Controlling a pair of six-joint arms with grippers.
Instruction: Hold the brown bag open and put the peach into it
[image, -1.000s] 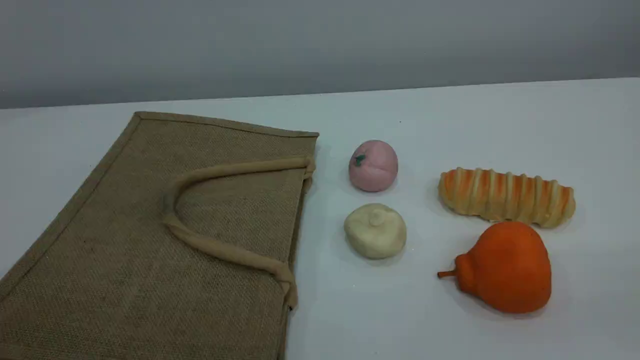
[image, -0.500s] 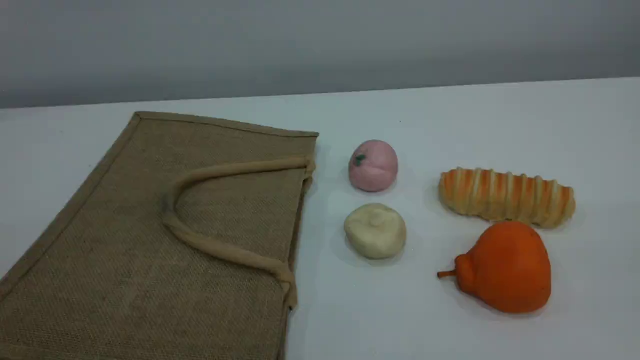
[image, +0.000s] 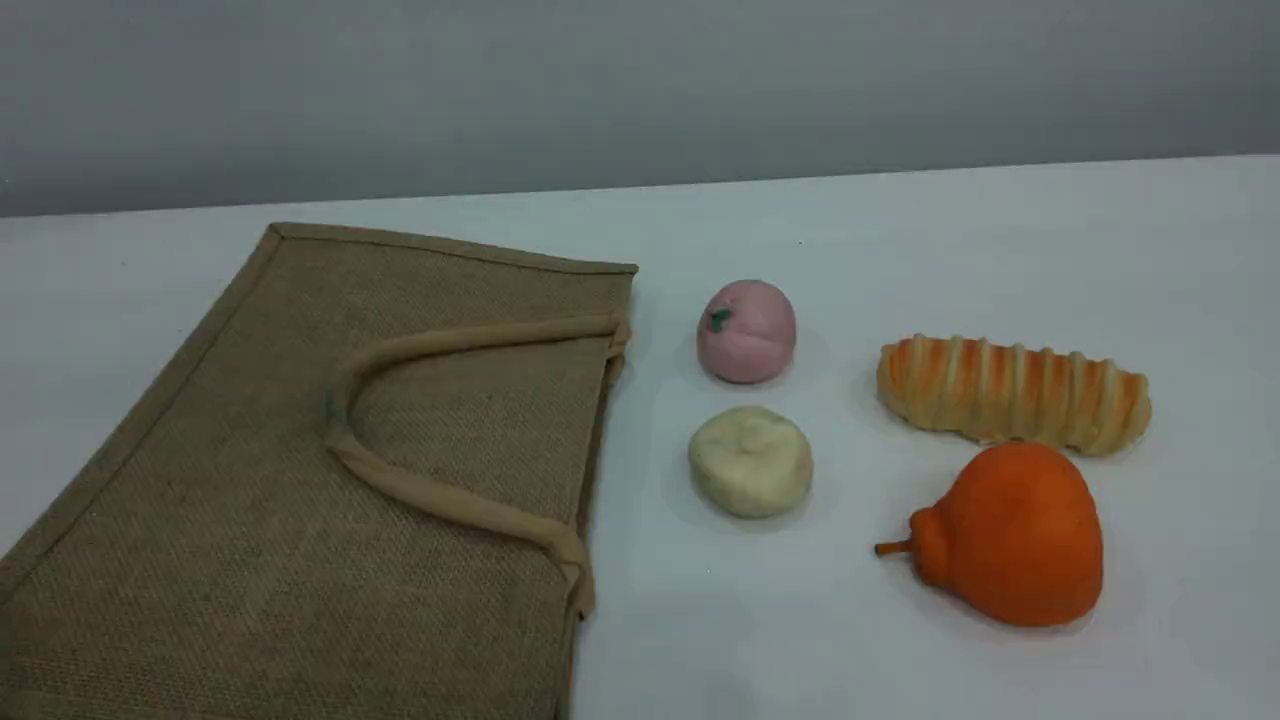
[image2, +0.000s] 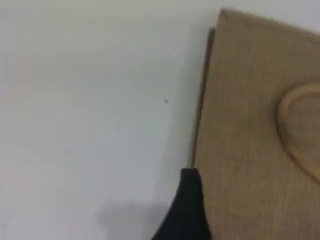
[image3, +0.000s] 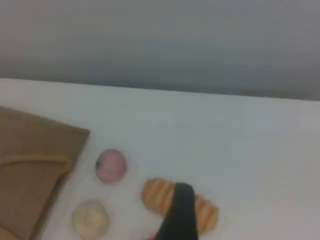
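The brown bag (image: 300, 480) lies flat on the white table at the left, its mouth edge facing right, and one beige handle (image: 440, 500) is folded back over its top face. The peach (image: 747, 332), small and pale pink, rests just right of the mouth. Neither arm shows in the scene view. In the left wrist view one dark fingertip (image2: 190, 200) of my left gripper hovers over an edge of the bag (image2: 260, 125), holding nothing. In the right wrist view my right gripper's fingertip (image3: 180, 210) hangs high above the table, with the peach (image3: 110, 165) down to its left.
A cream-white lumpy ball (image: 750, 462) sits just in front of the peach. To the right lie a striped bread roll (image: 1012, 395) and an orange pear-shaped fruit (image: 1010, 535). A grey wall stands behind the table's far edge.
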